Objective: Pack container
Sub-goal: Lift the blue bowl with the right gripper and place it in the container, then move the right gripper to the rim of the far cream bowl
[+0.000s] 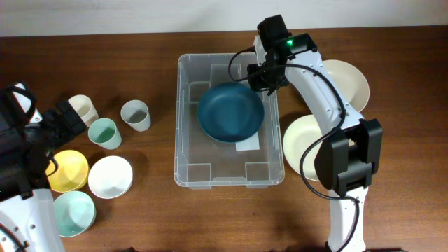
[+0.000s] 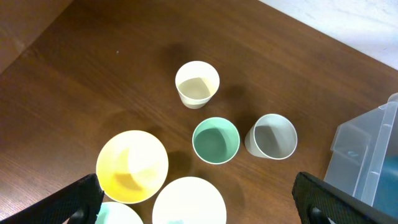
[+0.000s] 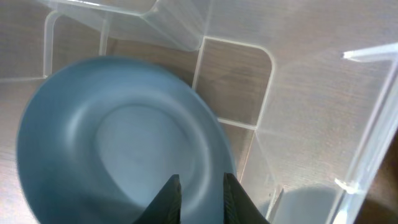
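The container [image 1: 183, 162] is a big clear bin at the table's middle; its moulded walls [image 3: 298, 93] fill the right wrist view. A dark blue plate [image 1: 229, 112] lies inside it at the far end, over a white label. My right gripper [image 1: 259, 78] reaches into the bin's far right corner. Its jaws [image 3: 202, 186] stand slightly parted above the blue plate's [image 3: 112, 143] rim. My left gripper [image 2: 199, 202] hangs wide open above the bowls at the table's left, holding nothing.
Left of the bin stand a cream cup [image 1: 82, 108], a grey cup [image 1: 136, 115] and a green cup [image 1: 105, 133]. Nearer me are a yellow bowl [image 1: 68, 170], a white bowl [image 1: 110, 176] and a mint bowl [image 1: 73, 213]. Two cream plates [image 1: 350, 80] [image 1: 297, 140] lie right of the bin.
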{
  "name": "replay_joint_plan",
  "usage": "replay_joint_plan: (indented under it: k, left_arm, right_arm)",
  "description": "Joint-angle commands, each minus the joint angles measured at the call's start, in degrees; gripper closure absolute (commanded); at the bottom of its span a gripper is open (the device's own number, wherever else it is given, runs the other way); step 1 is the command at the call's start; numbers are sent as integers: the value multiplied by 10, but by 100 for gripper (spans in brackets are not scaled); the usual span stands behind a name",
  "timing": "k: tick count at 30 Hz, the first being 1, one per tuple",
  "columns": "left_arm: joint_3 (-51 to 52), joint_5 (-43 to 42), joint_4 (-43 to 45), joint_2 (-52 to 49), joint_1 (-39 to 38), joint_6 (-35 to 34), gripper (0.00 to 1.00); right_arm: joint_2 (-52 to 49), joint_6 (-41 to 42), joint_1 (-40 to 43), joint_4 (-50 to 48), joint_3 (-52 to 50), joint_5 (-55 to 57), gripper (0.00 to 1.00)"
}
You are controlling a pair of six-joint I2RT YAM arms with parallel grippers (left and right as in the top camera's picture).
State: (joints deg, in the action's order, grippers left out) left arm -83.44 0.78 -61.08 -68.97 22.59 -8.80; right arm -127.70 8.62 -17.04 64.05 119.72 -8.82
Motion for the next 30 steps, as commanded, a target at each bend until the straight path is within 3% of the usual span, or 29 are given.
replay_joint_plan:
  k: [1, 4, 6, 7, 10, 13, 19, 22, 30]
  left_arm:
    - [-8, -6, -1, -3, 3, -2, 1]
    - [-8, -6, -1, -4, 3, -1, 1]
    - [-8, -6, -1, -5, 3, -1, 1]
    - [-8, -6, -1, -5, 3, -1, 1]
    - [-8, -6, -2, -5, 3, -1, 1]
    - [-8, -6, -2, -5, 3, -1, 1]
    - [-8, -7, -3, -5, 3, -2, 1]
    - [-8, -7, -6, -5, 3, -2, 1]
    - [-8, -7, -8, -12, 3, -2, 1]
  right_arm:
    - [29, -2, 1, 14, 32, 32, 77]
    - [76, 30, 15, 40, 73, 108, 70]
    - [112, 53, 38, 51, 97, 132, 55]
    - [128, 60, 56, 54, 105, 132, 54]
    - [177, 118, 143, 67, 109, 130, 40]
    - [182, 125, 227, 92, 107, 88, 26]
    - [136, 125, 385, 109, 1, 15, 23]
    - [117, 123, 403, 78, -64, 12, 18]
    - [75, 111, 406, -68, -203, -34, 18]
